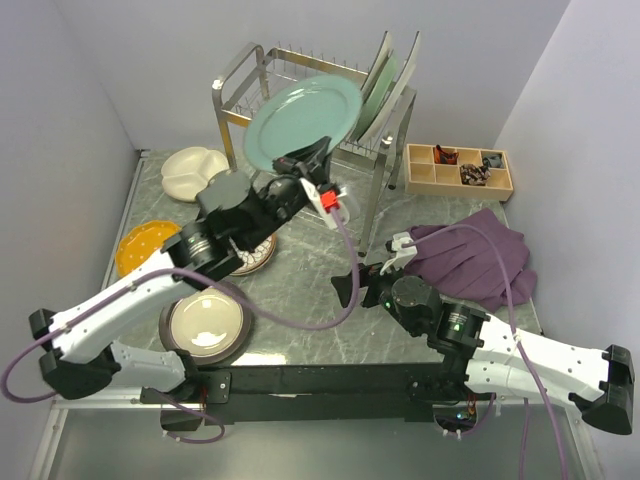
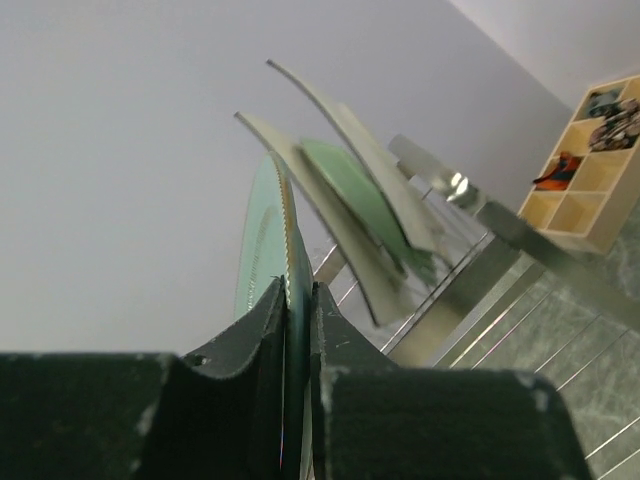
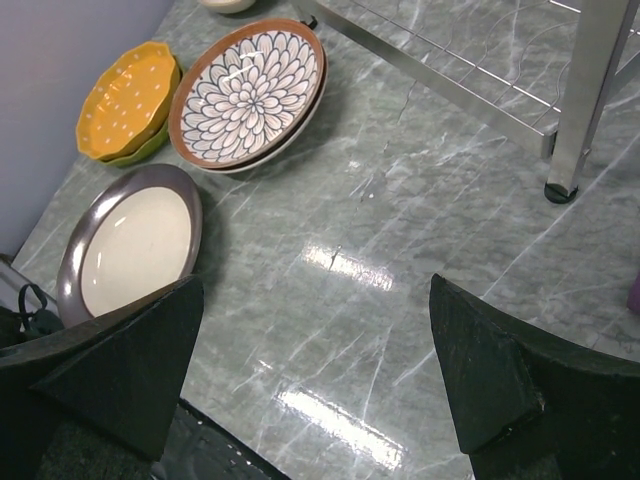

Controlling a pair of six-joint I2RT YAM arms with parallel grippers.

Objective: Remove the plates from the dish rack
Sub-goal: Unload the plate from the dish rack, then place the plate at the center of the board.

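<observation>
Left gripper [image 2: 298, 295], jaws clamped on the rim of the pale teal plate [image 1: 300, 115], holds it tilted at the dish rack [image 1: 238, 68] front, already withdrawn. Right gripper [image 3: 312, 300] hovers over the desk [image 3: 400, 200], jaws wide apart.

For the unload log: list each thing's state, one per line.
left gripper, shut on teal plate
teal plate, held tilted
right gripper, open, empty
dish rack, plates leaning at right end
petal plate, flat, atop a white plate
orange plate, flat, atop a green plate
dark-rimmed plate, flat on table
divided plate, flat on table
</observation>
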